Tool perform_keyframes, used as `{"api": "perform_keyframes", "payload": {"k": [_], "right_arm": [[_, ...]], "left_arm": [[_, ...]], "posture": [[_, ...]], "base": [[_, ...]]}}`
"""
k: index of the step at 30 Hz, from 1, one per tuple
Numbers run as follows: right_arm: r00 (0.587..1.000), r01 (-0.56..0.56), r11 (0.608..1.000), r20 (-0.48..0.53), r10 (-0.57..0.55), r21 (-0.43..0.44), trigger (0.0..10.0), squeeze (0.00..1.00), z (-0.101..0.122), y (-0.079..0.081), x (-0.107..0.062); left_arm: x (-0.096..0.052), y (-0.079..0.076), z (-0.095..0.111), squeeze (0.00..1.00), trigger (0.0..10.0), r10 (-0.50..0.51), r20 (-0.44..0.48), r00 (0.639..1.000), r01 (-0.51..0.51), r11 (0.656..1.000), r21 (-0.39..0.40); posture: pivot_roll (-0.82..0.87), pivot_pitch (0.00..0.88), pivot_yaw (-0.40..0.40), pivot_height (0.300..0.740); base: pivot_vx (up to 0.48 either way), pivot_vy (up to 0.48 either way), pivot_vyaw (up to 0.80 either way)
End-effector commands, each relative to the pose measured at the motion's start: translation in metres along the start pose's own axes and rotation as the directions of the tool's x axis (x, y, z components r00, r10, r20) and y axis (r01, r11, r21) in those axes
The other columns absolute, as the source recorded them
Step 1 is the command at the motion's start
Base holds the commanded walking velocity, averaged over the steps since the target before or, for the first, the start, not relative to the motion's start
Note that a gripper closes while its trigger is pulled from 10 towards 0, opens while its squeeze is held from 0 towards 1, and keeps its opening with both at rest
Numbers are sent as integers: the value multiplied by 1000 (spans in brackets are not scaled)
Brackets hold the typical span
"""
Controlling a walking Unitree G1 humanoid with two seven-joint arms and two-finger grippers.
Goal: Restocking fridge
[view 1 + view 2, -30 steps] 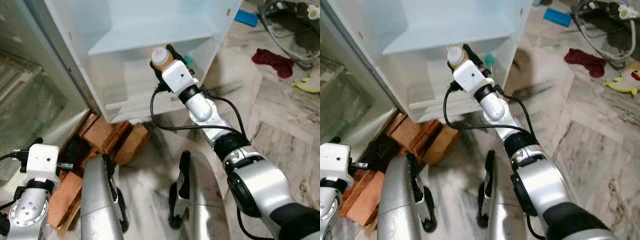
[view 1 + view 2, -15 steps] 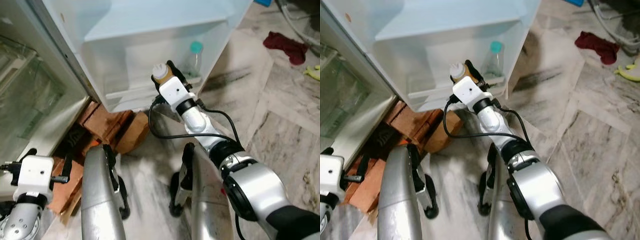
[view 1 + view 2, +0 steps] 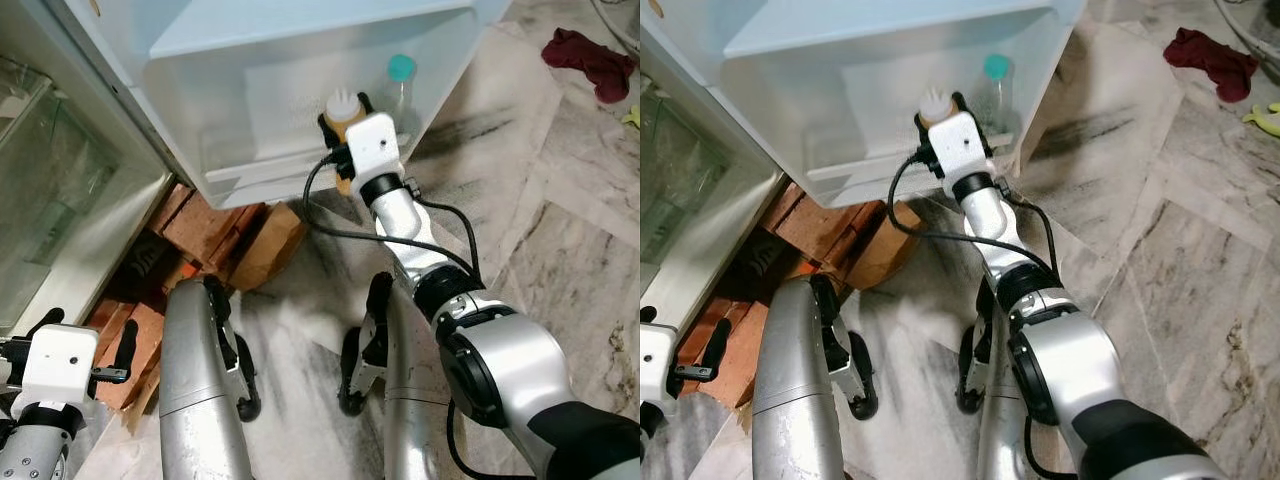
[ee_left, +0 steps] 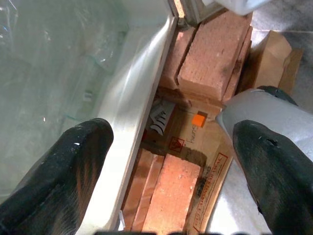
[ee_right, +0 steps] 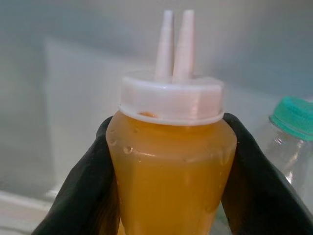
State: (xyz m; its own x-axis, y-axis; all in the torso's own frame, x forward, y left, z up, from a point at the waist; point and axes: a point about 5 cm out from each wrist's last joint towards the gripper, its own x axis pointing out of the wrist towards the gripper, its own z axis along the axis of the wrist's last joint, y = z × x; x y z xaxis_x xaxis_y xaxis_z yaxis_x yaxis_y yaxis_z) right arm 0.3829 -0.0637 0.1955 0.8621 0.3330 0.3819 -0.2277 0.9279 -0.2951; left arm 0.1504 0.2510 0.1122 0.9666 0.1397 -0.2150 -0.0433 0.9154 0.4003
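sauce bottle (image 5: 171,166) upright betw right gripper (image 5: 171,196) jaws

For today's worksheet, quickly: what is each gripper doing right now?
Left gripper: open, holding nothing, low beside the bricks.
Right gripper: fingers shut on the orange sauce bottle, at the fridge door shelf.

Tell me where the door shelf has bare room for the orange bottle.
The door shelf is bare from its left wall across to the right gripper holding the sauce bottle. Its right end is crowded: the teal-capped bottle stands by the corner, close beside the gripper.
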Motion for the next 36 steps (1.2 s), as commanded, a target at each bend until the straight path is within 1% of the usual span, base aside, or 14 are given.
{"api": "perform_keyframes", "payload": {"k": [1,4,7,8,11,14,18,19,21,24,25,31,33,36], "right_arm": [[998,9,999,69,-11,32,10000,0,13,-2,6],[981,-15,997,196,1,71,10000,0,33,2,10],[934,-50,999,355,45,6,10000,0,56,6,10],[934,-50,999,355,45,6,10000,0,56,6,10],[887,-47,997,456,70,-61,10000,0,73,5,12],[877,-46,992,471,97,-120,10000,0,74,4,10],[897,-81,978,414,155,-191,10000,0,56,8,2],[902,-116,954,372,218,-278,10000,0,45,15,-2],[909,-133,944,342,237,-302,10000,0,38,18,-6],[919,-191,902,251,303,-387,10000,0,18,28,-16],[931,-227,883,174,320,-412,10000,0,3,31,-22],[948,-273,869,36,315,-414,10000,0,-23,35,-37],[965,-249,901,-12,262,-356,10000,0,-29,32,-39],[974,-223,913,-35,225,-340,10000,0,-33,28,-40]], "left_arm": [[-4,1,-4,0,10000,-4,-32,999,4,1000,8],[-2,-1,-4,0,10000,-8,-29,1000,9,1000,7],[0,-1,-4,0,10000,-8,-24,1000,8,1000,5],[0,-1,-4,0,10000,-8,-24,1000,8,1000,5],[2,-2,-3,0,10000,-8,-18,1000,8,1000,3],[4,-3,-3,0,10000,-7,-17,1000,7,1000,2],[6,-4,-3,0,10000,-7,-12,1000,7,1000,0],[6,-3,-3,0,10000,-8,-12,1000,8,1000,0],[6,-3,-3,0,10000,-9,-12,1000,9,1000,0],[4,-5,-5,0,10000,-14,-14,1000,14,1000,0],[4,-5,-5,0,10000,-17,-14,1000,17,1000,0],[2,-4,-5,0,10000,-16,-15,1000,16,1000,3],[2,-4,-5,0,10000,-16,-15,1000,16,1000,3],[2,-4,-5,0,10000,-19,-13,1000,19,1000,5]], "posture": [[225,469,-44,512],[218,459,-46,512],[217,454,-47,512],[217,454,-47,512],[210,449,-48,512],[208,444,-48,512],[211,441,-47,512],[205,444,-47,512],[203,446,-46,512],[203,446,-46,512],[212,448,-43,512],[222,451,-46,512],[222,455,-44,512],[221,456,-44,512]], "base": [[0,0,0],[0,0,0],[0,0,0],[0,0,0],[0,0,0],[0,0,0],[0,0,0],[0,0,0],[0,0,0],[0,0,0],[0,0,0],[0,0,0],[0,0,0],[0,0,0]]}}
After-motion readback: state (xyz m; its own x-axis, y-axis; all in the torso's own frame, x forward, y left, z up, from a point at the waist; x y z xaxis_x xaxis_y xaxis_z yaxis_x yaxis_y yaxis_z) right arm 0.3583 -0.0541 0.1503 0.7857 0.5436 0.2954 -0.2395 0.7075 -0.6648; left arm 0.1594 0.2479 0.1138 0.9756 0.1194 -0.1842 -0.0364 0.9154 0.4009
